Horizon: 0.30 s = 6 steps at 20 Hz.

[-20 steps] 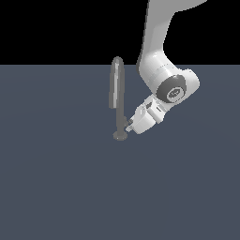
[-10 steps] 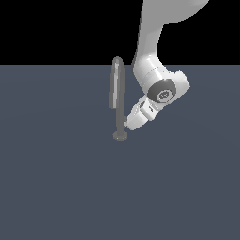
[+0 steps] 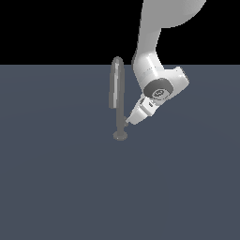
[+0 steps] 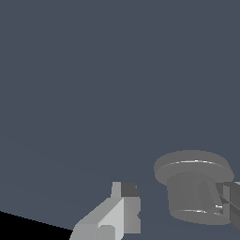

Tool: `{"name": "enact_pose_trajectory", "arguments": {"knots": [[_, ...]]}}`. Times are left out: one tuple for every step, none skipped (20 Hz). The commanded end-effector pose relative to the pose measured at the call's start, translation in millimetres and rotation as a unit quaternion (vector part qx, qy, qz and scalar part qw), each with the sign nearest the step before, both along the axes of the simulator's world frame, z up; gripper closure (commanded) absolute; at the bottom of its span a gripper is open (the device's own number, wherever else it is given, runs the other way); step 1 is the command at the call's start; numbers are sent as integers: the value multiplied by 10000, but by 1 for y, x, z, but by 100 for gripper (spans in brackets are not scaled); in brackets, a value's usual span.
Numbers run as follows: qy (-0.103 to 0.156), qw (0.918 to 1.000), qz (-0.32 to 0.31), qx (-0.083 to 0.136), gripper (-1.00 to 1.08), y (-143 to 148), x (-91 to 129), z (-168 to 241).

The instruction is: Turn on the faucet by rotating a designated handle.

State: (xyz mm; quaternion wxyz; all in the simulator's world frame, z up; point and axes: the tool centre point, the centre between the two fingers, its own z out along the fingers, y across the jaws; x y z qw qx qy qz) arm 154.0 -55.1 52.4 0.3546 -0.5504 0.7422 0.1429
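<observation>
Here the faucet (image 3: 118, 96) stands upright on the flat grey floor (image 3: 56, 187), a little above the middle of the exterior view, its narrow arched spout rising to about 12 o'clock from the round base flange (image 3: 120, 136). The handle (image 3: 125, 125) is a small stub on the lower stem, pointing toward 3 o'clock from the stem, just above the flange.

The arm (image 3: 157, 61) comes down from 1 o'clock and bends at the wrist; the gripper (image 3: 127, 123) slants down toward 7 o'clock and its tip sits right at the handle — touching or only just beside it, cannot tell which.

Wrist view: one pale finger (image 4: 117, 213) and part of a second, darker finger (image 4: 230, 204) show, set well apart — so the claw is spread, nothing clamped. The round-capped grey handle stub lies between the two fingers, close against the darker one.
</observation>
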Motion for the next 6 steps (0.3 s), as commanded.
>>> {"name": "enact_pose_trajectory", "arguments": {"knots": [[-10, 10000, -17, 77, 49, 79, 17, 10], [225, 9988, -443, -38, 49, 17, 10, -22], [-188, 9994, -219, -208, 21, 10, 27, -25], [-244, 9993, -189, -231, 21, 15, 26, -17], [-345, 9963, -453, -643, -43, -58, 31, 0], [-366, 9954, -508, -729, -43, -66, 30, 4]]}}
